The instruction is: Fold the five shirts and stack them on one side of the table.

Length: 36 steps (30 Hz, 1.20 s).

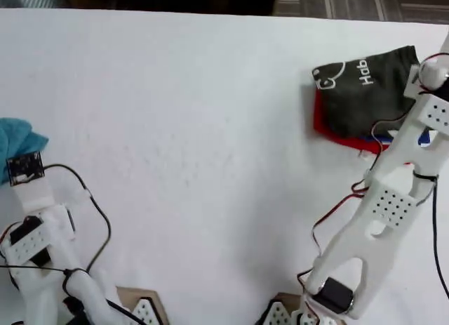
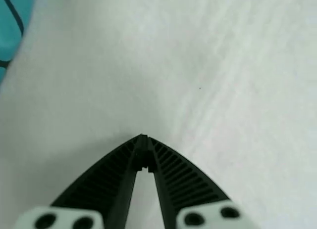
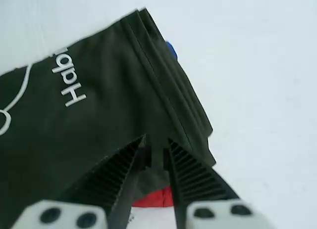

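folded dark grey shirt (image 1: 361, 93) lies atop red shirt (image 1: 328, 132), far right side of white table (image 1: 175, 128). my right gripper (image 3: 154, 152) over its edge, jaws narrowly apart. my left gripper (image 2: 142, 142) pressed closed, empty, near crumpled teal shirt (image 1: 17, 139).

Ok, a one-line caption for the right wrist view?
Right claw over the folded dark shirt, which tops a red shirt on the white table.

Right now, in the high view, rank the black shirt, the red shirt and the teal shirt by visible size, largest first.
1. black shirt
2. teal shirt, cut by the picture's edge
3. red shirt, a mere strip under the black one
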Each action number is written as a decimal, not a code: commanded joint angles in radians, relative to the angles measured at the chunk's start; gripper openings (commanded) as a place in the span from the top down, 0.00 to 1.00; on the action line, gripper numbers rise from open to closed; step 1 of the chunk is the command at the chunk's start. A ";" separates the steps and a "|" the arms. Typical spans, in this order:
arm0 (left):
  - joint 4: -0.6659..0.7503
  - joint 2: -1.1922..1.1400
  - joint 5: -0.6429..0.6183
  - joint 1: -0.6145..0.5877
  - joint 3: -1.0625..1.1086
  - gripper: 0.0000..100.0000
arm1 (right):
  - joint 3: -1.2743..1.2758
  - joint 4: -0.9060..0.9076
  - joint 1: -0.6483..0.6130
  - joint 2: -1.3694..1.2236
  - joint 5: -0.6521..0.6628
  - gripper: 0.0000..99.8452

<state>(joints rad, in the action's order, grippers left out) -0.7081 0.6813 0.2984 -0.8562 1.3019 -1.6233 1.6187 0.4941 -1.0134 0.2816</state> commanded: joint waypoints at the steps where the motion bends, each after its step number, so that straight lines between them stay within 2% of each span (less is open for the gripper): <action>1: 0.009 0.023 -0.005 0.009 -0.002 0.97 | -0.032 -0.030 0.050 -0.007 0.000 0.94; 5: 0.009 0.023 -0.003 0.009 -0.002 0.97 | -0.043 -0.179 0.085 -0.147 0.000 0.98; 8: 0.009 0.023 -0.003 0.009 -0.002 0.97 | -0.043 -0.196 0.101 -0.217 0.006 0.98; 13: 0.009 0.023 -0.003 0.011 -0.002 0.97 | -0.043 -0.134 0.108 -0.294 0.006 0.98; 18: 0.009 0.023 -0.003 0.012 -0.002 0.97 | -0.044 0.002 0.107 -0.295 0.008 0.98; 23: 0.009 0.023 -0.003 0.012 -0.002 0.97 | -0.044 0.079 0.107 -0.229 0.008 0.98; 28: 0.009 0.023 -0.005 0.012 -0.002 0.97 | -0.043 0.081 0.074 -0.105 0.008 0.98; 32: 0.009 0.023 -0.005 0.012 -0.002 0.97 | -0.043 0.077 0.025 0.018 -0.002 0.98; 36: 0.009 0.023 -0.005 0.012 -0.002 0.97 | -0.029 0.154 -0.067 0.127 -0.002 0.98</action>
<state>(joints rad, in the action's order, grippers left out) -0.7081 0.6813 0.2984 -0.8562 1.3019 -1.6387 1.7338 0.4941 -1.0242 0.2816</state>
